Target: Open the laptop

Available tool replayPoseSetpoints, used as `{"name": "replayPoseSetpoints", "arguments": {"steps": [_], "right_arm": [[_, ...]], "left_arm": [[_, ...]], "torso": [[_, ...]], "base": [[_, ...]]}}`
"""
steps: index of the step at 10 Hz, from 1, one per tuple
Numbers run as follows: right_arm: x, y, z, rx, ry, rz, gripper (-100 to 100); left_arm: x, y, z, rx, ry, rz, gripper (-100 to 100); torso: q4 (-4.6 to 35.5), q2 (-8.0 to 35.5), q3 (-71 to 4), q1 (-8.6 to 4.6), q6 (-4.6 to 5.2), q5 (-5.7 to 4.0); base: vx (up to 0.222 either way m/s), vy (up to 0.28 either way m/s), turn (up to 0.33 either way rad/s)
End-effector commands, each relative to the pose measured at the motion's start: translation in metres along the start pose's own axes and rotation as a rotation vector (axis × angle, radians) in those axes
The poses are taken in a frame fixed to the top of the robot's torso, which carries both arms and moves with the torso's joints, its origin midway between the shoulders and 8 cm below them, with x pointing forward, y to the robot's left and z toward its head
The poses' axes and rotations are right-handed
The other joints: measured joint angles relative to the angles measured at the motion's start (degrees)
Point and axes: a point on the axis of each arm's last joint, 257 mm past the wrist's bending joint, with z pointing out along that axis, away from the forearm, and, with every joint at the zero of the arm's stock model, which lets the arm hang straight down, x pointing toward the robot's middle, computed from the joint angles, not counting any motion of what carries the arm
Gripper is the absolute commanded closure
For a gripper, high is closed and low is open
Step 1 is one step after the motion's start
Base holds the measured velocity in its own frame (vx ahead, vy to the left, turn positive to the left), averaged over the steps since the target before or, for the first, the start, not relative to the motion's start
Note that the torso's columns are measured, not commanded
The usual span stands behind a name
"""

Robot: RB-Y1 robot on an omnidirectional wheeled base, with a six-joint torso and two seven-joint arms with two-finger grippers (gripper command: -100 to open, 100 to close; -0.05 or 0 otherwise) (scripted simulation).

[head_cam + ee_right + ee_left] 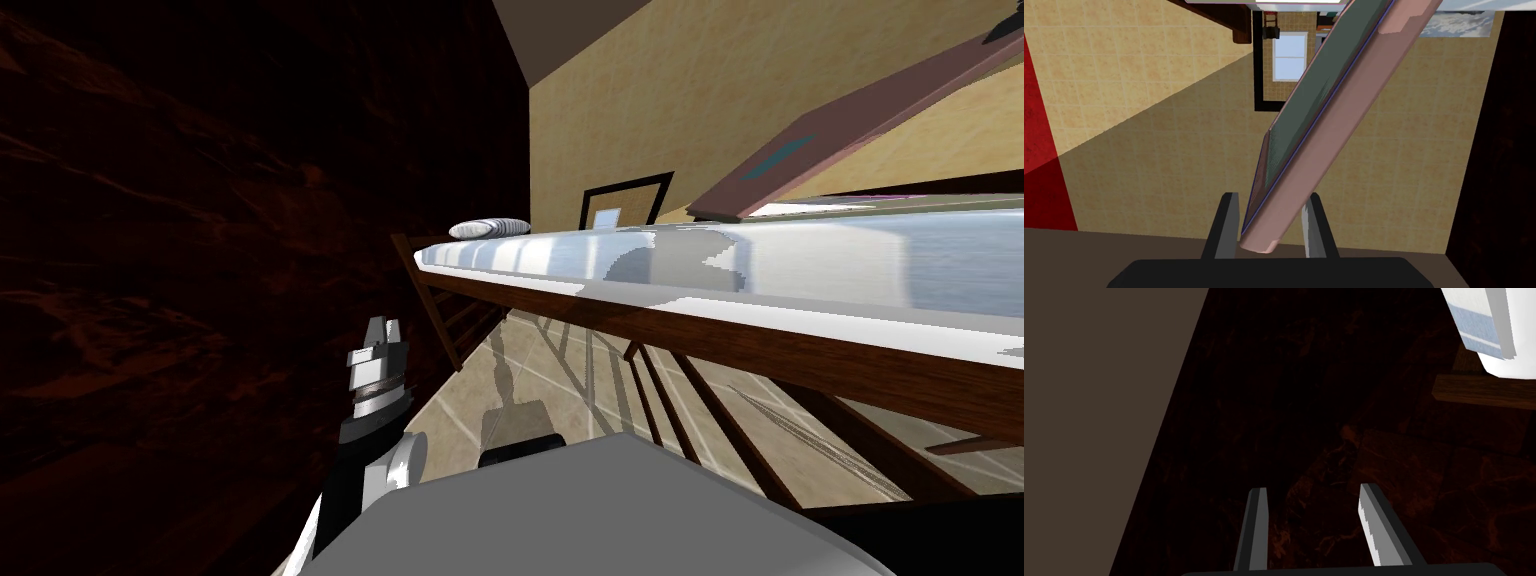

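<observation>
The right tool (1271, 196) is pinching the lid (1334, 100) at lower centre; it should probably be sweeping it along an arc, not tugging straight. The left tool (1313, 488) is hanging spread.

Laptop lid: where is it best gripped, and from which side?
Its free edge, farthest from the hinge. The laptop lid is a thin slab, tilted up, so fingers span its thickness. Come edge-on, as the right gripper does, one finger on each face.

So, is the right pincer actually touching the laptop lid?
Touching. The right wrist view shows the right pincer closed on the laptop lid at its edge, both fingers pressing its sides with no gap.
</observation>
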Motion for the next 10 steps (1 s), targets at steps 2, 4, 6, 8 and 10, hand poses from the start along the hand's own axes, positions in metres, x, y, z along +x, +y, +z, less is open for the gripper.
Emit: {"name": "replayPoseSetpoints", "arguments": {"steps": [2,4,6,8,10], "right_arm": [[0.036,-0.005,0.025,-0.055,0.042,0.158,100],[0.054,-0.006,0.036,-0.081,0.063,0.237,100],[0.063,-0.006,0.042,-0.094,0.074,0.277,100],[0.072,-0.006,0.047,-0.107,0.086,0.317,100],[0.090,-0.006,0.058,-0.132,0.108,0.396,100]], "left_arm": [[0.000,0.000,0.000,0.000,0.000,0.000,0],[0.000,0.000,0.000,0.000,0.000,0.000,0],[0.000,0.000,0.000,0.000,0.000,0.000,0],[0.000,0.000,0.000,0.000,0.000,0.000,0],[0.000,0.000,0.000,0.000,0.000,0.000,0]], "torso": [[-0.04,0.02,0.00,0.00,0.00,-0.18],[-0.16,-0.14,-0.15,0.07,-0.15,-0.15],[-0.25,-0.30,-0.27,0.22,-0.24,-0.13],[-0.28,-0.42,-0.35,0.33,-0.30,-0.04],[-0.34,-0.51,-0.42,0.40,-0.41,-0.02]], "base": [[0.009,-0.014,-0.080],[0.003,-0.008,-0.061],[0.000,-0.003,-0.031],[0.002,-0.003,-0.045],[0.003,-0.008,-0.049]]}}
